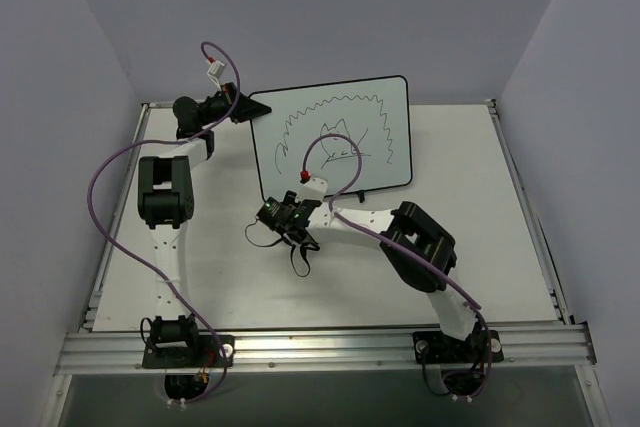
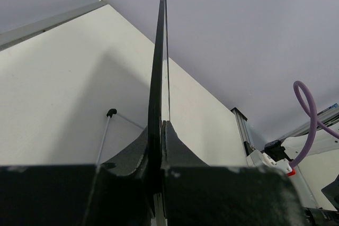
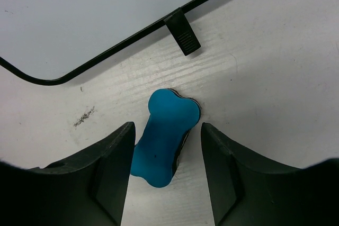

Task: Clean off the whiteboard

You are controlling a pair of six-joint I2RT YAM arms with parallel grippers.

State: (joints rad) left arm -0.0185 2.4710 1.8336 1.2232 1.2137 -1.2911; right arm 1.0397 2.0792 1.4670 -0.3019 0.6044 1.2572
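The whiteboard [image 1: 335, 137] stands tilted at the back of the table, with black marker scribbles on it. My left gripper [image 1: 243, 105] is shut on its upper left edge; the left wrist view shows the board edge-on [image 2: 159, 51] clamped between my left gripper's [image 2: 160, 126] jaws. My right gripper [image 1: 285, 222] hovers low in front of the board's lower left corner. In the right wrist view it [image 3: 167, 126] is open, with the blue bone-shaped eraser [image 3: 165, 137] lying on the table between its fingers, closer to the left one. The board's lower edge [image 3: 106, 14] and one black foot [image 3: 183, 34] lie just beyond.
An aluminium rail [image 1: 320, 347] runs along the near edge with both arm bases on it. Grey walls close in the sides and back. Purple cables [image 1: 110, 187] loop off both arms. A thin wire stand [image 2: 107, 130] shows behind the board. A dark smudge [image 3: 85, 116] marks the table.
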